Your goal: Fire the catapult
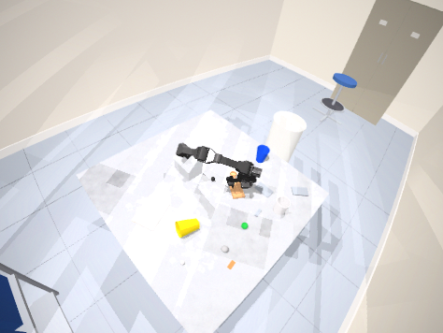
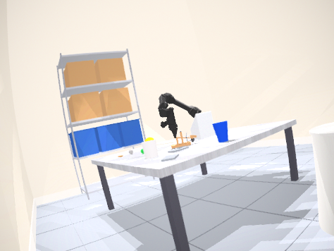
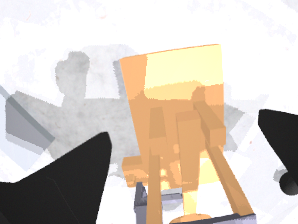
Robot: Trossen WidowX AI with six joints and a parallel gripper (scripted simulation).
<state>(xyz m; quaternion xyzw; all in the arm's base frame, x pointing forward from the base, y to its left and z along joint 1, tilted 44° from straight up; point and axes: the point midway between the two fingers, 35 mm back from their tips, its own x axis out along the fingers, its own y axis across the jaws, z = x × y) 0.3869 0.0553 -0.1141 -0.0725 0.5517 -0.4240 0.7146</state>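
The orange catapult (image 1: pixel 237 193) (image 2: pixel 182 144) (image 3: pixel 175 75) stands on the table. Its round cup (image 1: pixel 233 174) shows at its back end and is cut off by the bottom edge of the wrist view. My gripper (image 1: pixel 240 182) (image 2: pixel 175 136) (image 3: pixel 185 128) is wide open and empty, above the catapult, with one finger at each side in the wrist view. The white mug (image 1: pixel 281 206) (image 2: pixel 151 149) stands upright beyond the catapult's front. A green ball (image 1: pixel 244 225) (image 2: pixel 142 151), a grey ball (image 1: pixel 224 249) (image 2: pixel 131 151) and a small black ball (image 1: pixel 213 179) lie on the table.
A yellow cup (image 1: pixel 188 227) lies on its side. A blue cup (image 1: pixel 262 153) (image 2: pixel 220 132) stands near the table edge. A flat grey plate (image 1: pixel 300 191) (image 2: pixel 170 157) lies near the mug. An orange block (image 1: pixel 231 265) lies near another edge, and a white block (image 2: pixel 203 125) stands by the arm.
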